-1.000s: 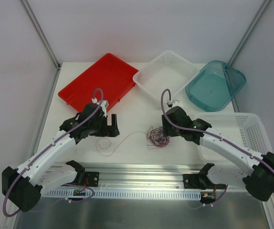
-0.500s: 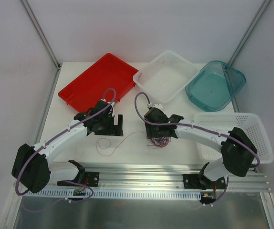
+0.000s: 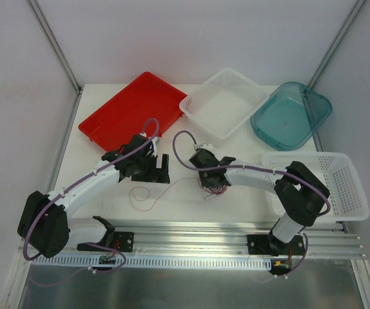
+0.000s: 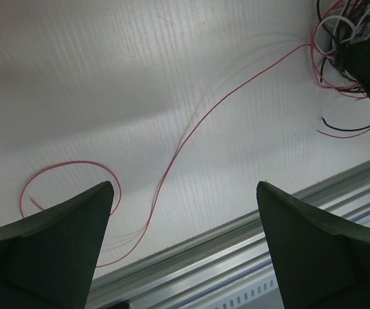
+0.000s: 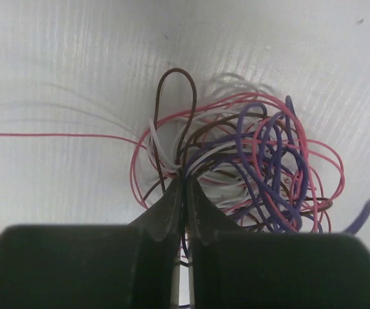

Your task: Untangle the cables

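Observation:
The cables are a tangle of thin purple, pink-red, brown and white wires lying mid-table. My right gripper is shut on strands at the tangle's left edge, where white and brown wires converge between its tips; from the top view it covers part of the tangle. One long red wire trails left from the tangle and ends in a loop. Hovering over that tail, my left gripper is open with nothing between its fingers; in the top view it sits left of the tangle.
A red tray, a white basket and a teal bin line the back. A larger white basket stands at the right. An aluminium rail runs along the near edge.
My right arm swung left onto the tangle and its gripper closed on the wires. My left gripper drifted right toward the red wire and stayed open.

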`<state>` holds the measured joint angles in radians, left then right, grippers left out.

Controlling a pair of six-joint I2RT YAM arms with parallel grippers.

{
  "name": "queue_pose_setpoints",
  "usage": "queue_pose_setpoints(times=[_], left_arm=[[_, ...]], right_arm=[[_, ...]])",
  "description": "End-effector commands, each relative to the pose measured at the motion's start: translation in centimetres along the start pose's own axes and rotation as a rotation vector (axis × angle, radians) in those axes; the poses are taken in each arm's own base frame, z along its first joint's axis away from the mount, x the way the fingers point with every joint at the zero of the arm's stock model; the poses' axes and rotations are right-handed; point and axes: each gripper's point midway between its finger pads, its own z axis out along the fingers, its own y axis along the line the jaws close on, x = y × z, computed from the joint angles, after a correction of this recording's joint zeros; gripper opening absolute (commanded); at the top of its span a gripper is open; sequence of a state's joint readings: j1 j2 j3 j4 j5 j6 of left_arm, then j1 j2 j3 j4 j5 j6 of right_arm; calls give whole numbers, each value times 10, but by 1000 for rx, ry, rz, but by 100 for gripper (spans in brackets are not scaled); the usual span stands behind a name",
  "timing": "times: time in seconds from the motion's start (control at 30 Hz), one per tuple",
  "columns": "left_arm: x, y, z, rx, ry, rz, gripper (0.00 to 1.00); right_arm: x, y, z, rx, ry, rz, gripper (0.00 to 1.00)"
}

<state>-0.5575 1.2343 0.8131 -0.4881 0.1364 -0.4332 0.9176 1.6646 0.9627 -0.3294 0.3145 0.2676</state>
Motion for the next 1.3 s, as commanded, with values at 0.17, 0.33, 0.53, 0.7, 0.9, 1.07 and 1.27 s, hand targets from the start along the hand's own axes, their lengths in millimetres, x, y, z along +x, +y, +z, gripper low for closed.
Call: queue_pose_setpoints(times=[0.17, 0.33, 0.53, 0.7, 0.9, 1.07, 1.27], left_arm=[[-19, -38, -13, 151, -67, 117, 95], [-22, -57, -8, 199, -93, 226, 93], [-20, -78, 9, 283, -111, 309, 90], [-20, -88, 18, 329, -140, 393, 87], [-18, -99, 31, 397, -118, 476, 81], [-5, -92, 48, 397, -53, 507, 77], [1, -97, 51, 431, -22, 508, 59]], right_arm=[[-6, -3, -31, -123, -57, -135, 1], [-19, 4, -61, -257, -101, -174, 1], [-24, 12, -78, -337, -124, -233, 1], [-21, 20, -87, -405, -125, -249, 1], [-21, 22, -94, -432, -139, -256, 1], [-21, 21, -98, -437, -152, -258, 1], [-19, 19, -98, -438, -150, -257, 1]])
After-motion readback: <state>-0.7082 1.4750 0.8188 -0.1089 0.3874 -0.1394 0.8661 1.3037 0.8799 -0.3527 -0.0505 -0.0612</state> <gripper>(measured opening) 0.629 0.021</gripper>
